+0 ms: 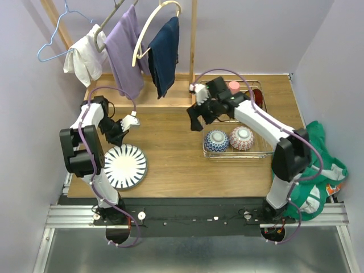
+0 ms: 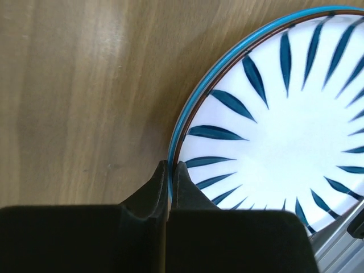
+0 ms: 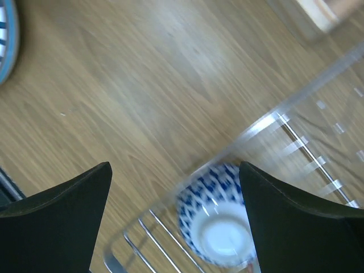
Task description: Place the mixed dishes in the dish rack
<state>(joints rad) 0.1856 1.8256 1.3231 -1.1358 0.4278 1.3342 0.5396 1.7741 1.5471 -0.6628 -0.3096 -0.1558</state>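
Note:
The white plate with dark blue stripes (image 1: pixel 125 166) lies flat on the table at the near left. My left gripper (image 1: pixel 116 135) is shut on its far rim; in the left wrist view the fingers (image 2: pixel 169 170) pinch the blue edge of the plate (image 2: pixel 273 125). The dish rack (image 1: pixel 255 149) stands at the right and holds the blue-white bowl (image 1: pixel 216 140), the red-pink bowl (image 1: pixel 242 137), the pink cup (image 1: pixel 234 86) and the red plate (image 1: pixel 259 98). My right gripper (image 1: pixel 197 120) is open and empty, raised over the rack's left edge (image 3: pixel 256 128), above the blue-white bowl (image 3: pixel 219 227).
A wooden clothes rack (image 1: pixel 193 40) with hangers and hanging clothes (image 1: pixel 126 51) stands at the back left on a wooden base (image 1: pixel 170 98). A green cloth (image 1: pixel 318 165) hangs off the table's right edge. The striped plate's rim shows in the right wrist view (image 3: pixel 7 40).

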